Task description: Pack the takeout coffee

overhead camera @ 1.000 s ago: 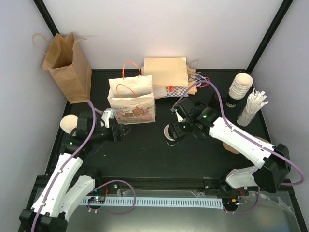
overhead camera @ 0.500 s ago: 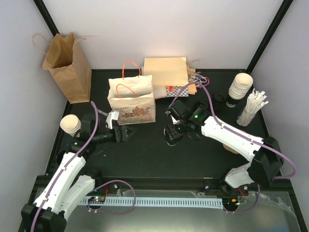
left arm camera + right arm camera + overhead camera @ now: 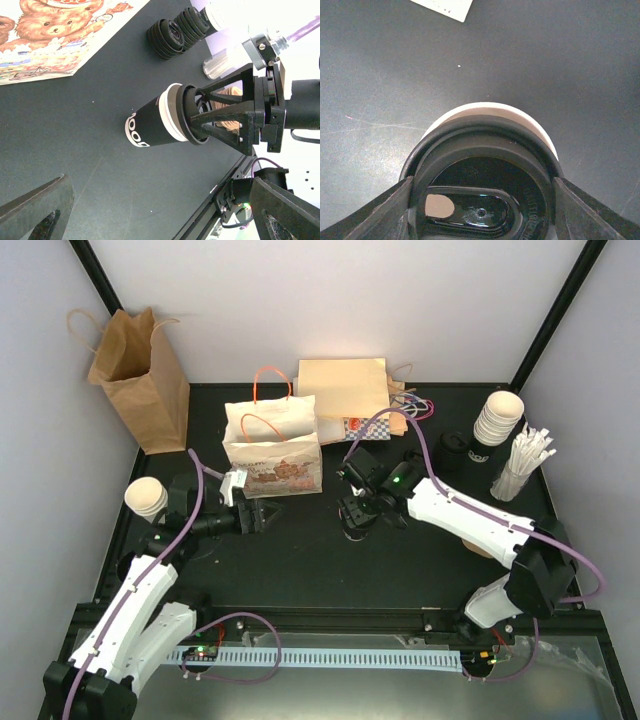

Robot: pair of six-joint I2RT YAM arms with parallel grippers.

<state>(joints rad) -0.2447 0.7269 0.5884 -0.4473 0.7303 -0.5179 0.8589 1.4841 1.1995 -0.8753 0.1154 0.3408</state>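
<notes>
**A:** Starting with the largest entry?

**B:** One black desk (image 3: pixel 300 560), carrying all stock. Next, a brown paper bag (image 3: pixel 145 380) is standing open at the far left corner. A white teddy-bear bag (image 3: pixel 272 455) with orange handles is standing mid-desk. A stack of flat kraft bags (image 3: pixel 343 388) is lying just behind it.

**A:** And the arms?

**B:** The left gripper (image 3: pixel 262 515) is hovering just in front of the teddy-bear bag, its jaws standing wide apart and holding nothing. The right gripper (image 3: pixel 356 516) is reaching down to the right of that bag, its jaws clamping the takeout coffee (image 3: pixel 150 129) at the black lid, one finger pressing on each side.

**A:** Where is the coffee sitting?

**B:** It is standing upright near the desk's centre, right of the teddy-bear bag and apart from it. It is showing a black sleeve, a cream band and a black lid. I cannot tell whether its base is touching the desk.

**A:** Smaller stock?

**B:** A stack of lidless cream cups (image 3: pixel 498 418) is sitting at the far right, with white straws (image 3: pixel 523 462) just beside it. Short piles of black lids (image 3: pixel 172 34) are sitting near the stack. Another stack of cream cups (image 3: pixel 146 497) is sitting at the left edge.
</notes>
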